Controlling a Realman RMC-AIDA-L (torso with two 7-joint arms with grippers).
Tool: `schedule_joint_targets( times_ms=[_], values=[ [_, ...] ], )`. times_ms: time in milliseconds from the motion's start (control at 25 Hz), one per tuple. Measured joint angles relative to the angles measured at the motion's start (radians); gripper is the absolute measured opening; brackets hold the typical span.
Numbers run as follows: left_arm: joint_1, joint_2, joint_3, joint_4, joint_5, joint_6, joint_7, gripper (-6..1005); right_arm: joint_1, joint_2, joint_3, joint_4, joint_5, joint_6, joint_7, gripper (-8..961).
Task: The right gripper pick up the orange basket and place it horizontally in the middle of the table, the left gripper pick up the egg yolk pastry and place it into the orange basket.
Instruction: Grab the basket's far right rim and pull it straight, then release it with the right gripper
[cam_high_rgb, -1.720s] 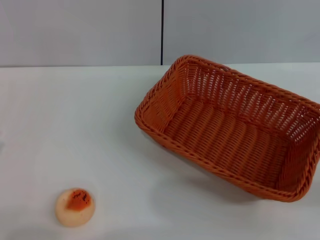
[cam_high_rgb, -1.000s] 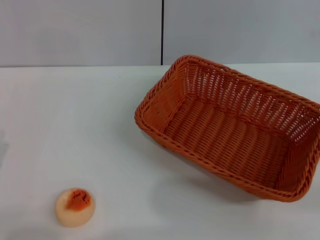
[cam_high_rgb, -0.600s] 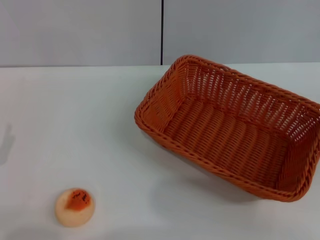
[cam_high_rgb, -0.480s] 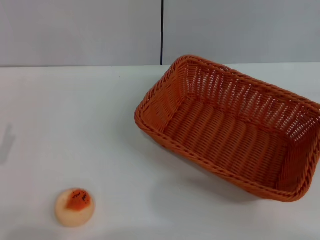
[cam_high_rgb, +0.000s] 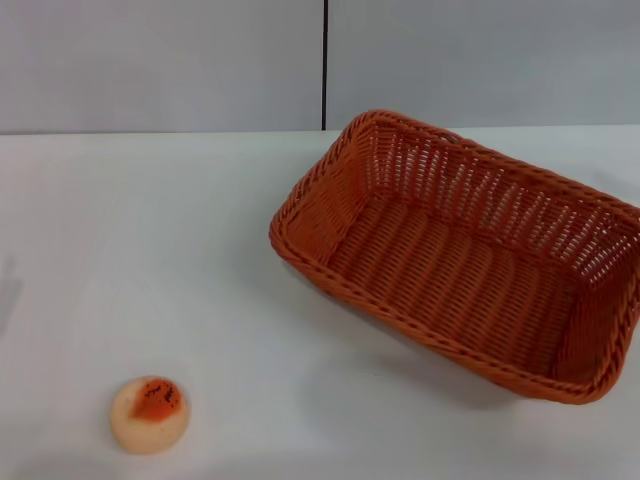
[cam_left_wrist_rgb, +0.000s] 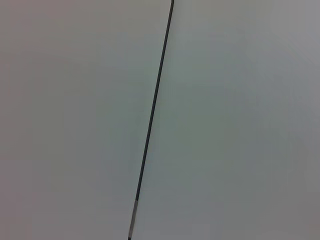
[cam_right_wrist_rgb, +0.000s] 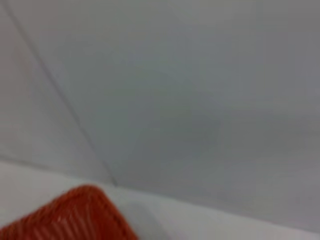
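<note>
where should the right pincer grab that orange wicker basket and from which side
Probably the braided rim of the rectangular orange woven wicker basket, on its right-hand short end, approached from above. The basket sits askew on the right half of the white table, that end nearest the robot's right side. Its open top and thin, sloping openwork walls let one finger go inside and one outside. Neither pincer is in view.

Legible text, labels, brands, numbers, signs: none found in any view. Orange basket (cam_high_rgb: 460, 260): plain weave, no tag or marking. Egg yolk pastry (cam_high_rgb: 149, 413): orange-red speckled patch on top, no lettering. Counter (cam_high_rgb: 150, 250): bare white surface, unprinted. Wall panels (cam_high_rgb: 160, 60) behind: unmarked.
</note>
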Motion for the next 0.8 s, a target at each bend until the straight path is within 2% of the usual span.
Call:
schedule_joint_targets(
  times_ms=[40, 80, 240, 440, 680, 800],
  values=[
    [0.001, 0.000, 0.000, 0.001, 0.000, 0.001, -0.002, 811, 0.041, 0.000, -0.035, 0.007, -0.070, 0.000, 0.021, 816],
    [0.001, 0.000, 0.000, 0.001, 0.000, 0.001, -0.002, 811, 0.041, 0.000, -0.035, 0.007, -0.070, 0.000, 0.021, 816],
    [0.005, -0.001, 0.000, 0.003, 0.000, 0.000, -0.001, 810, 0.127, 0.010, -0.059, 0.039, -0.222, -0.003, 0.048, 815],
    [0.003, -0.002, -0.001, 0.003, 0.000, -0.013, 0.005, 809, 0.168, 0.004, -0.060, 0.073, -0.260, -0.013, 0.081, 815],
    [-0.008, -0.002, -0.002, 0.001, 0.000, -0.023, 0.006, 809, 0.188, 0.000, -0.060, 0.089, -0.282, -0.024, 0.091, 815],
    [-0.012, -0.002, -0.002, 0.003, 0.000, -0.025, 0.005, 808, 0.202, -0.003, -0.064, 0.137, -0.274, -0.026, 0.087, 814]
  ],
)
